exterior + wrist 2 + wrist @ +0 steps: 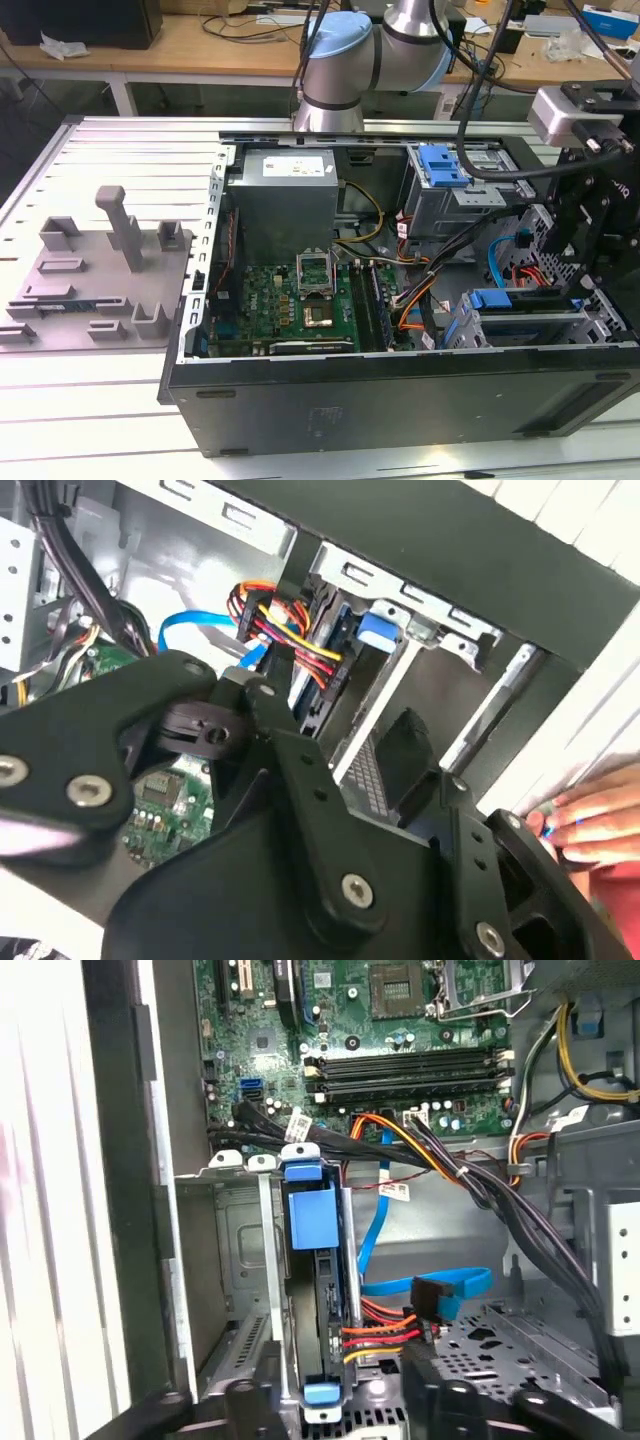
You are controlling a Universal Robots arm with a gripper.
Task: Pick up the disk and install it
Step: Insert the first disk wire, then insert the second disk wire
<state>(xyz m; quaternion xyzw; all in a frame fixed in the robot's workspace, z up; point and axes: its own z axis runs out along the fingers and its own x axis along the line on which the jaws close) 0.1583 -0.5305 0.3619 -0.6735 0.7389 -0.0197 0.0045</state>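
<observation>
The disk (312, 1222) stands on edge inside the grey drive cage (232, 1260) at the case's front corner, its blue carrier frame showing along the top edge. In the exterior view the disk (512, 299) sits low at the right of the open computer case. My gripper (335, 1400) is open, and its two black fingers (245, 1405) stand either side of the disk's near end without touching it. In the exterior view the gripper (598, 262) hangs over the case's right end. The second wrist view shows the disk's blue tab (374, 630) beyond my black linkage (300, 810).
Red, orange and yellow power wires (385, 1332) and a blue data cable (440, 1290) lie right beside the disk. A second cage with a blue latch (443, 165) sits behind. The motherboard (300, 300) fills the case's middle. A person's hand (592, 815) rests outside the case wall.
</observation>
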